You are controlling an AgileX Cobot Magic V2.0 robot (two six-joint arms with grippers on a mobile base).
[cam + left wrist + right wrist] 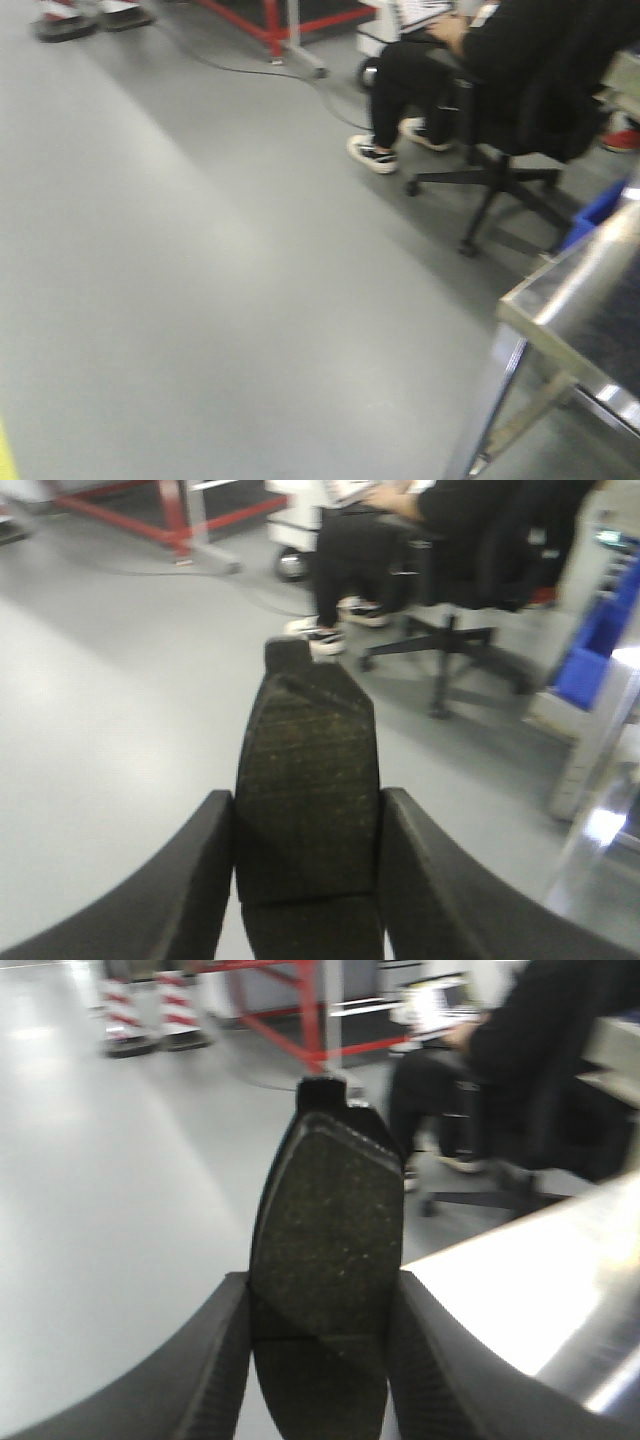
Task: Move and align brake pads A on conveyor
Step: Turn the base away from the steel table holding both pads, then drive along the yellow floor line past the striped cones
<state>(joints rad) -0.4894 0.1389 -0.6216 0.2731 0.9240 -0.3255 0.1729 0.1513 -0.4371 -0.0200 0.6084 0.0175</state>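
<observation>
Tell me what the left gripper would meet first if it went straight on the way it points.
Shut on a brake pad, the left gripper aims across grey floor toward the seated person's shoe; probably floor first, though depth is unclear.

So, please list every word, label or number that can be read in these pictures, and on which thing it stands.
No text can be read.
The left brake pad and the right brake pad: no marking shows on the faces in view.
The white device before the seated person: too blurred to read.
The striped barriers: stripes only.
</observation>
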